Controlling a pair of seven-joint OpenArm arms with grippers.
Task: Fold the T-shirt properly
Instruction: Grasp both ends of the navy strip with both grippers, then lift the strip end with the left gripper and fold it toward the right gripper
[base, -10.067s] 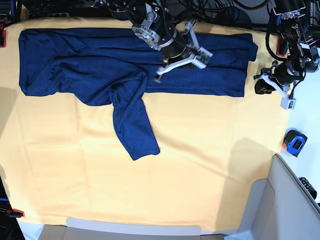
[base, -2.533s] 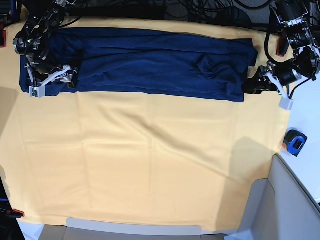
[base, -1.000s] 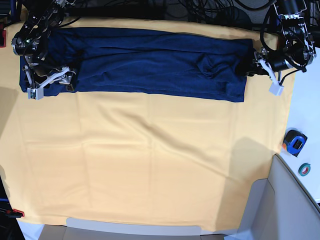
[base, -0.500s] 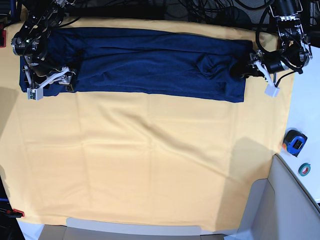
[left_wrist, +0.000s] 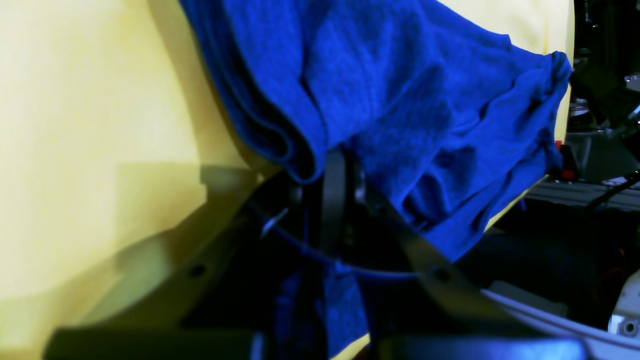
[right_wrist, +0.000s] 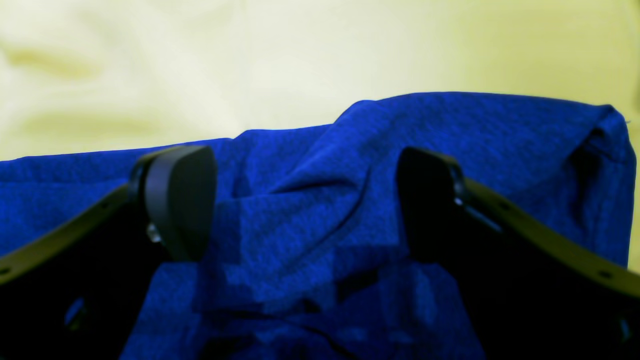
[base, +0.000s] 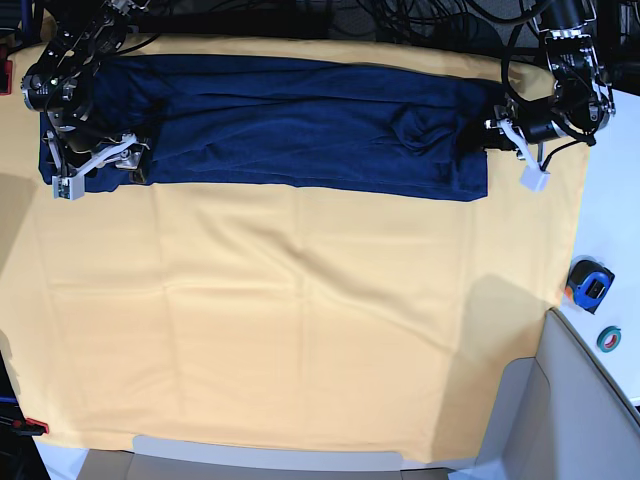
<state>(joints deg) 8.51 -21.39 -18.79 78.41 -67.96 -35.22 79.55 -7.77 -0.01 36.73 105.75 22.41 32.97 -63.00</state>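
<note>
The T-shirt (base: 300, 125) is dark navy and lies folded into a long band along the far edge of the yellow cloth (base: 300, 320). My left gripper (base: 490, 140) is at the band's right end. In the left wrist view the left gripper (left_wrist: 335, 170) is shut on a bunched fold of the T-shirt (left_wrist: 400, 75). My right gripper (base: 100, 165) is at the band's left end. In the right wrist view the right gripper (right_wrist: 305, 200) is open, its fingers (right_wrist: 180, 200) astride the T-shirt (right_wrist: 350, 150), which rises in a wrinkle between them.
A blue tape measure (base: 588, 283) and a small teal tape roll (base: 609, 339) lie on the white surface at the right. A grey panel (base: 580, 420) fills the lower right corner. Cables run along the far edge. A red clamp (base: 30, 425) sits at the lower left.
My left gripper has moved left from the cloth's right edge onto the shirt's right end and closed on it, bunching the fabric. The right gripper has moved from the band's middle to its left end.
</note>
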